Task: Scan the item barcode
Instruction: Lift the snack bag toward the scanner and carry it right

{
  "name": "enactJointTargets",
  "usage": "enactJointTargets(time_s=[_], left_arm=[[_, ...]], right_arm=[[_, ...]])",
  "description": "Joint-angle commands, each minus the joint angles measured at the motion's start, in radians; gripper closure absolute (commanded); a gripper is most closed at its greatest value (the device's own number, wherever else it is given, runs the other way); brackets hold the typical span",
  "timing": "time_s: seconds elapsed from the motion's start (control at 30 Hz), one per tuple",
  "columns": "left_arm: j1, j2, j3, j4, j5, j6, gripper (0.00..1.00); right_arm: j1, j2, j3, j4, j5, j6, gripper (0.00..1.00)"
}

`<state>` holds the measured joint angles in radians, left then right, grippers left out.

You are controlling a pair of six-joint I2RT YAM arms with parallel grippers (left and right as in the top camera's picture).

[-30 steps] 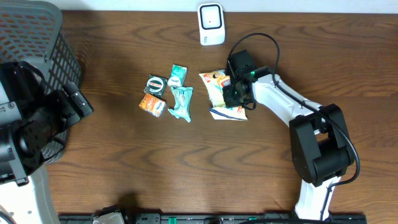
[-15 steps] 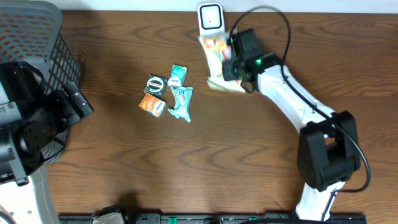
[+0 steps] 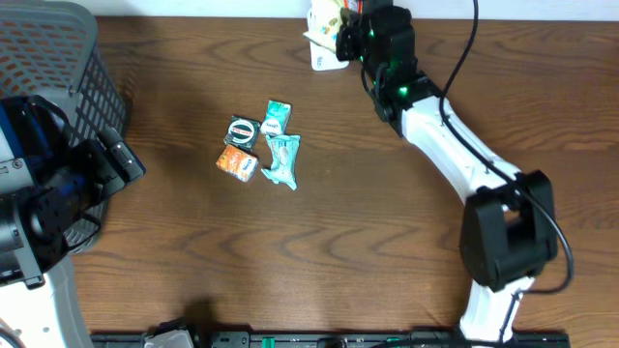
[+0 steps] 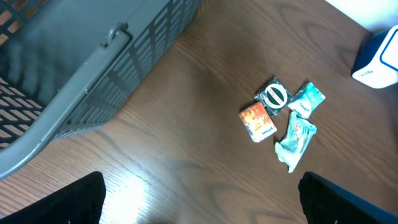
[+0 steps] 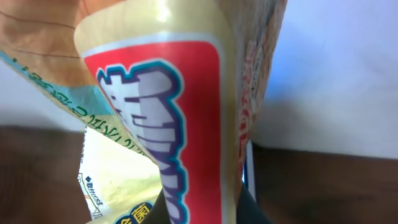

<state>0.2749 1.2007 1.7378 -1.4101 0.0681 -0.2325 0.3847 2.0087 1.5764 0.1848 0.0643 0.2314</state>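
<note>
Right wrist: snack packet [image 5: 180, 118] between fingers [image 5: 254, 211]

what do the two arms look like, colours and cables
The right arm has white links, black joint housings, a small green light and a looping black cable. The left arm is mostly black on a white base, with a blue patch. Its claw is black.

**Right arm** [image 3: 455, 155]: smooth white link shells. There is a boxy black joint housing [image 3: 505, 237] above a white base [image 3: 488, 309]. The wrist section [image 3: 389, 39] is black, with a small green light [image 3: 398, 92] lit. A thin black cable [image 3: 473, 27] loops along the links, and a second black loop [image 3: 553, 246] sits at the housing.

**Left arm** [image 3: 58, 184]: blocky black housings, one blue part [image 3: 17, 130] and a white pedestal [image 3: 44, 309].

**Left gripper fingers** [image 4: 84, 199]: matte black with blunt ends.
</note>
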Motion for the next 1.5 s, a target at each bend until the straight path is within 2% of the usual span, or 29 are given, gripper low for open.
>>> enactJointTargets(time_s=[0.0,0.27,0.6,0.73,0.87,0.97,1.13,1.23,1.37,1.4,1.43,1.47], left_arm=[[0.005,0.000,-0.009,-0.003,-0.009,-0.002,0.02],[0.005,0.000,-0.009,-0.003,-0.009,-0.002,0.02],[0.005,0.000,-0.009,-0.003,-0.009,-0.002,0.02],[0.005,0.000,-0.009,-0.003,-0.009,-0.002,0.02],[0.005,0.000,-0.009,-0.003,-0.009,-0.002,0.02],[0.005,0.000,-0.009,-0.003,-0.009,-0.002,0.02],[0.005,0.000,-0.009,-0.003,-0.009,-0.002,0.02],[0.005,0.000,-0.009,-0.003,-0.009,-0.002,0.02],[0.005,0.000,-0.009,-0.003,-0.009,-0.002,0.02],[0.005,0.000,-0.009,-0.003,-0.009,-0.002,0.02],[0.005,0.000,-0.009,-0.003,-0.009,-0.002,0.02],[0.005,0.000,-0.009,-0.003,-0.009,-0.002,0.02]], right_arm=[[-0.019,0.155,0.085,0.107,0.031,0.023,0.99],[-0.018,0.351,0.257,0.192,0.035,0.014,0.99],[-0.038,0.316,0.258,0.134,0.042,-0.012,0.99],[-0.075,0.230,0.258,0.035,0.043,-0.047,0.99],[-0.143,0.126,0.258,-0.138,0.042,-0.067,0.99],[-0.230,0.057,0.258,-0.367,0.042,-0.193,0.99],[-0.335,0.057,0.258,-0.635,0.046,-0.422,0.99],[-0.404,0.074,0.258,-0.724,0.095,-0.450,0.99],[-0.484,0.108,0.257,-0.762,0.192,-0.446,0.97],[-0.512,0.122,0.257,-0.785,0.186,-0.434,0.45],[-0.525,0.128,0.257,-0.801,0.179,-0.428,0.08],[-0.533,0.133,0.257,-0.812,0.167,-0.427,0.01]])
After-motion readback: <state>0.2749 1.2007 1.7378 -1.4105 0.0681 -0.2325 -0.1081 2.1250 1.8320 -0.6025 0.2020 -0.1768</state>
